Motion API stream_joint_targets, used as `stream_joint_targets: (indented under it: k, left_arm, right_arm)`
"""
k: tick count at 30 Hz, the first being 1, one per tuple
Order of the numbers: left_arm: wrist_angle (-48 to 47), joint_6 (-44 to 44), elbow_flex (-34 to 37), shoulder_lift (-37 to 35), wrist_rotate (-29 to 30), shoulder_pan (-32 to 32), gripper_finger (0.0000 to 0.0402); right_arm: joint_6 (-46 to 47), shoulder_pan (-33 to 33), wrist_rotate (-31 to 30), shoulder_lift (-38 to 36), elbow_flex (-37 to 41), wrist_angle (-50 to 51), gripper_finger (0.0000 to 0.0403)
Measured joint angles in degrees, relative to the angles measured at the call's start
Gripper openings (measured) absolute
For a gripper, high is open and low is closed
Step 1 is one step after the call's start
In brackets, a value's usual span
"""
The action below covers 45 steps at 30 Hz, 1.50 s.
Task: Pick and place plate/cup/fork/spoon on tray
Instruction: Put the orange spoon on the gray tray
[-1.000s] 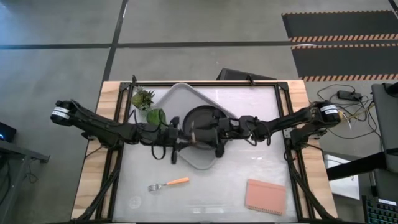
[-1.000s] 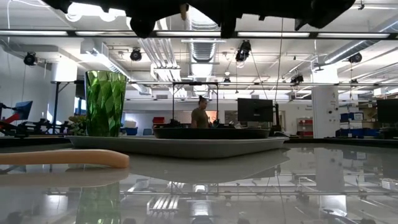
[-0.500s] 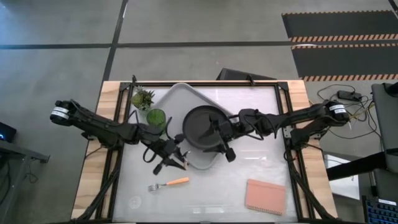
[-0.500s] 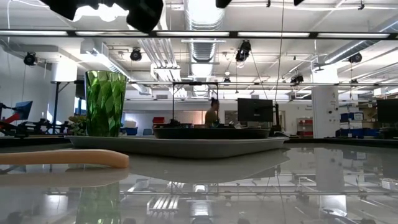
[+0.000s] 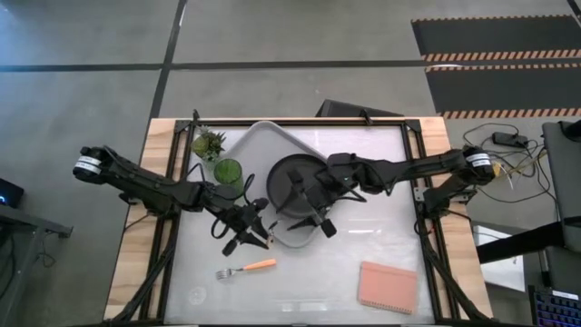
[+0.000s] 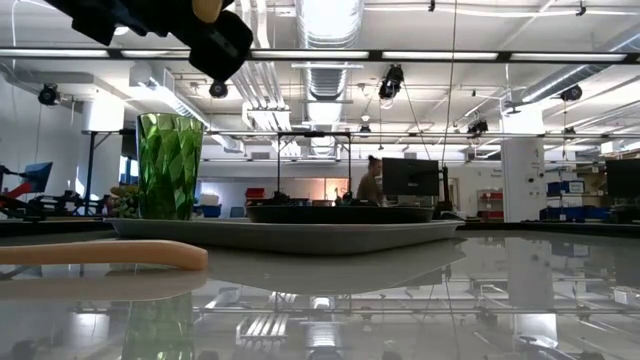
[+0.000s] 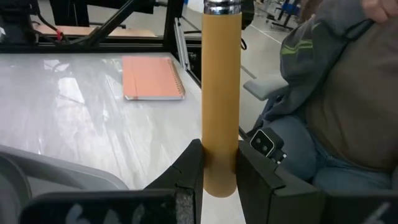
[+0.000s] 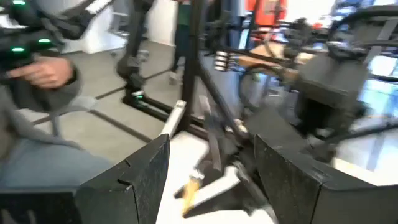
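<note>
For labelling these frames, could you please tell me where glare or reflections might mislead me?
High view: pale glare streaks the table beside the tray. Low view: the glossy top mirrors the ceiling lights and the cup. Left wrist view: bright streaks cross the table near the pink pad, behind the spoon in the left hand.

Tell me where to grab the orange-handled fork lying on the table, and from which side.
Grip the fork by its orange handle, coming straight down from above with the fingers closing across the handle's width. It lies flat on the table, so a side approach has little to catch, and the handle looks thicker than the metal end.
</note>
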State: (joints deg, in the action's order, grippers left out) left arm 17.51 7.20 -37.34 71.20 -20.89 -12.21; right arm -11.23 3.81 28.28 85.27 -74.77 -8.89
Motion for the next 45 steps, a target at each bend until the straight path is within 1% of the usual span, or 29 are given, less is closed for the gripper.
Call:
stream_joint_targets:
  k: [5, 8, 12, 17, 23, 24, 26, 31, 37, 41, 43, 45]
  left_arm:
    - [0.45, 0.04, 0.09, 0.00, 0.12, 0.02, 0.0048]
    - [0.45, 0.11, 0.11, 0.00, 0.21, 0.02, 0.0048]
    - [0.58, 0.17, 0.14, 0.00, 0.36, 0.09, 0.0048]
    - [0.91, 1.45, 0.13, 0.00, 1.18, 0.11, 0.0048]
    - [1.10, 1.47, 0.17, -0.04, 1.67, 0.11, 0.0048]
    - [1.14, 1.55, 0.20, -0.04, 1.70, 0.09, 0.0047]
    - [1.27, 1.62, 0.20, -0.04, 2.43, 0.11, 0.0053]
    - [1.36, 1.50, 0.20, -0.04, 3.13, 0.09, 0.0090]
    - [0.97, 1.51, 0.22, -1.31, 3.59, 0.15, 0.0099]
    - [-0.10, 1.42, 0.22, -4.19, 3.64, 0.22, 0.0100]
    - [-2.57, 1.24, 0.24, -6.88, 3.65, 0.37, 0.0101]
    - [-5.03, 1.20, 0.24, -10.06, 4.46, 0.60, 0.0101]
  right_arm:
    - [-2.57, 0.04, 0.70, 3.21, -3.84, 1.49, 0.0224]
    - [-2.94, -0.04, 2.46, 4.88, -5.58, 1.67, 0.0222]
    - [-3.53, 0.07, 3.75, 7.08, -7.74, 1.67, 0.0201]
    - [-3.88, 0.00, 4.09, 8.72, -9.26, 2.46, 0.0138]
    - [-4.84, 0.00, 5.06, 8.48, -9.24, 2.66, 0.0029]
    - [-5.49, 0.00, 4.97, 8.44, -9.24, 2.65, 0.0020]
    - [-5.81, -0.02, 4.65, 8.33, -9.22, 2.71, 0.0016]
    - [-5.68, -0.04, 4.23, 8.29, -9.19, 2.72, 0.0012]
    - [-2.10, -0.18, 5.17, 7.97, -9.09, 3.05, 0.0010]
    - [-0.48, -0.64, 5.20, 6.98, -9.09, 3.25, 0.0010]
    - [0.12, -1.21, 4.86, 6.18, -9.09, 4.71, 0.0009]
    - [1.36, -1.99, 3.23, 5.10, -9.30, 6.73, 0.0009]
